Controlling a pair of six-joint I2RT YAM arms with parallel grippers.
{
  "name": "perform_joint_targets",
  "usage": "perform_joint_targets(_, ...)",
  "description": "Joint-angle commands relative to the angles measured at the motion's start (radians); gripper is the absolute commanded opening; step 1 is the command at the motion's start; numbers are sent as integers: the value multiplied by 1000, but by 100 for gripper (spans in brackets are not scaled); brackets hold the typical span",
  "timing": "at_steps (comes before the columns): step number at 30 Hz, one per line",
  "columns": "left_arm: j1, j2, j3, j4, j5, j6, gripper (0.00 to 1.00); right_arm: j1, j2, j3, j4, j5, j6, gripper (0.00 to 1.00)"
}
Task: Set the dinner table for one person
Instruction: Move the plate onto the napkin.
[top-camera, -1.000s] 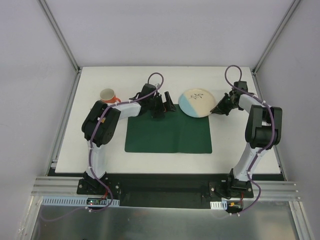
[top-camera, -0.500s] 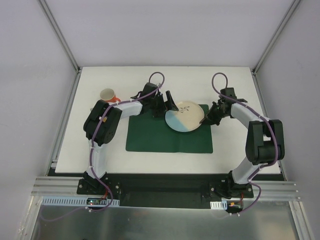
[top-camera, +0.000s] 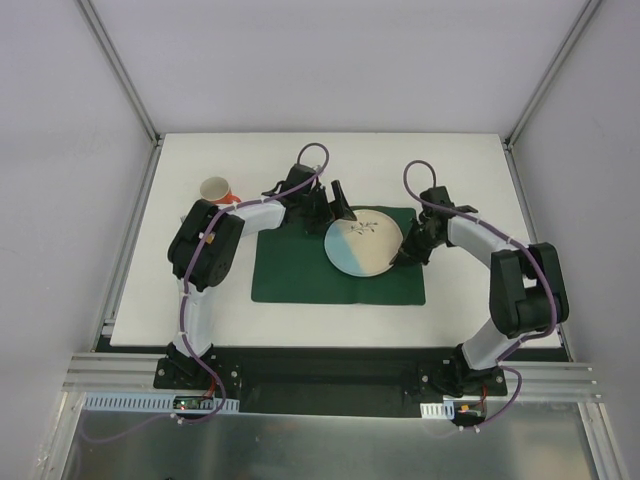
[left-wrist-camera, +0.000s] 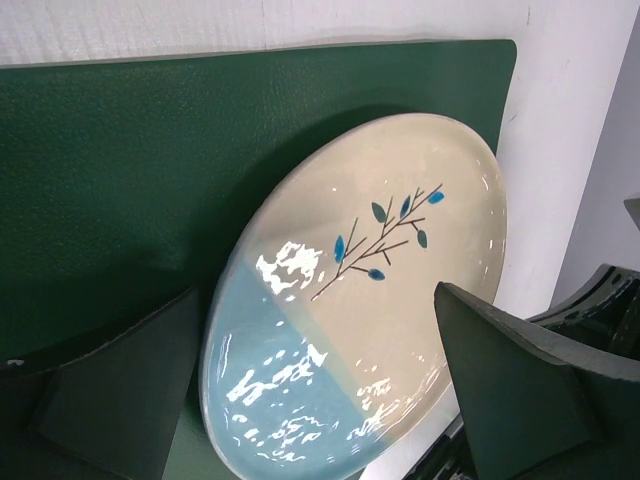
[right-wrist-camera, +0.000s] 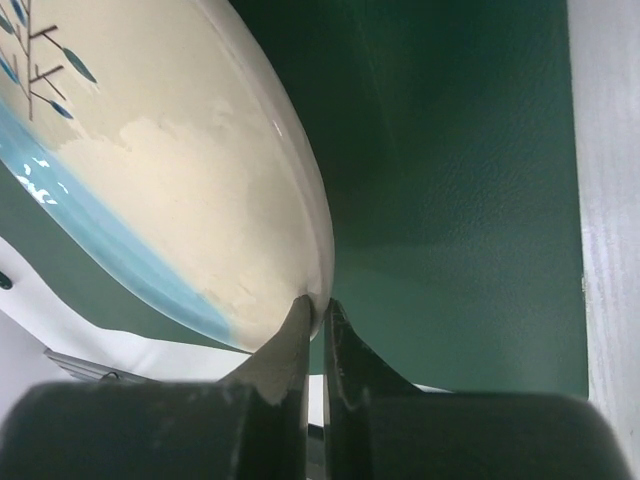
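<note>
No readable text, label, brand, number or sign appears on anything in these views.

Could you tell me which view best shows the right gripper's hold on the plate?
The right wrist view: the right gripper is shut on the plate rim, close up. The top view shows it small at the plate's right edge; the left wrist view shows mostly the plate's face.

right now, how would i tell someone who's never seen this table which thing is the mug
Start at the white dinner table and find the dark green placemat in its middle. Just off the mat's far left corner, on bare tabletop, sits the mug. It is the only small cup there, pale with an orange handle, unlike the wide cream-and-blue plate over the mat.
</note>
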Motion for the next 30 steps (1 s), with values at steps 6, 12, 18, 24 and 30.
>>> perform_joint_targets(6,-36,-84,-64,-105,-61,-39,99,99,33,11,87,-77,24,1)
perform_joint_targets(12,-41,-268,-73,-174,-108,-70,99,102,53,26,82,-76,10,1)
perform_joint_targets(18,-24,-299,48,-320,-18,5,99,102,46,19,81,-79,-2,1)
perform_joint_targets(24,-18,-314,142,-467,17,78,99,103,39,13,81,-77,-16,1)
perform_joint_targets(30,-10,-356,82,-487,-1,93,99,105,51,23,81,-82,-17,1)
